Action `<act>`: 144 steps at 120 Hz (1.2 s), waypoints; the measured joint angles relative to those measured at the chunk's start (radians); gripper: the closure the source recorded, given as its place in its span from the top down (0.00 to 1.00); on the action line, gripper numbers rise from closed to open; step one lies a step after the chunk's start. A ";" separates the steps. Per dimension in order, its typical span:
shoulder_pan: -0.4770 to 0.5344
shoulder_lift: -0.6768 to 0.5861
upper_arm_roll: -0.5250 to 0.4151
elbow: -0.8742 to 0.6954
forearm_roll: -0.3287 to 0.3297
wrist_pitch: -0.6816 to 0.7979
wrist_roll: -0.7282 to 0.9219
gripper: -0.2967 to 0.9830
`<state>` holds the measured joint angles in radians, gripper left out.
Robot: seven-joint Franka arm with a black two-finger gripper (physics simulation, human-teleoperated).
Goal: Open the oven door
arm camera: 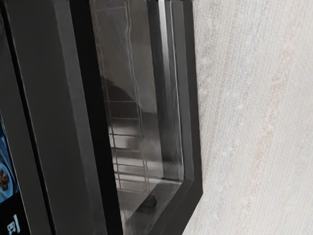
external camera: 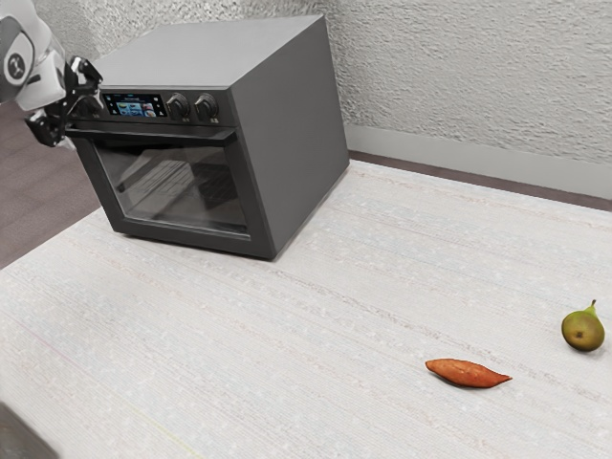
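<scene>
– Where is the oven point(external camera: 299, 134)?
– On the worktop point(external camera: 287, 354), toward the exterior view's left, in the corner where the far edge meets the edge on that side. It stands upright, its front turned partly toward the camera.
– And its door point(external camera: 251, 206)?
– Shut, flush with the front. The handle point(external camera: 182, 136) runs along the door's top, just under the panel with the lit display point(external camera: 135, 105) and the knobs point(external camera: 207, 106).
– What about the tool point(external camera: 72, 105)?
– It's at the oven's front, by the handle's end on the exterior view's left. Its two fingers stand wide apart, one higher and one lower, and I see nothing gripped between them. Whether either one touches the handle, I can't tell.
– Does the wrist view add anything?
– It looks closely at the door. Through the window point(arm camera: 132, 88) you can make out the wire rack point(arm camera: 123, 118). Part of the display shows beyond the handle, and pale worktop lies past the door's lower edge.
– Anything else about?
– A sweet potato point(external camera: 467, 373), orange with pointed ends, lies well apart from the oven, toward the exterior view's right. Near it is a green pear point(external camera: 582, 331), closer to the exterior view's right edge and to the worktop's far edge, its stem up.
</scene>
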<state>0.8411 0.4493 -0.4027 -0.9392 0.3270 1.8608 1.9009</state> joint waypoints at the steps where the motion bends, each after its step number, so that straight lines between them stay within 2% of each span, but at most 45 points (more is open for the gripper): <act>1: -0.001 0.000 0.000 0.000 0.000 0.001 -0.001 0.77; 39: -0.024 0.025 -0.027 -0.006 0.001 0.030 0.004 0.77; 55: -0.036 -0.079 -0.017 -0.124 0.001 0.029 0.002 0.77; 70: -0.033 -0.114 -0.013 -0.190 0.001 0.033 -0.001 0.77; 144: -0.023 -0.048 -0.021 -0.161 0.001 0.043 0.017 0.77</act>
<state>0.8178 0.4015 -0.4232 -1.1001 0.3275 1.9035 1.9184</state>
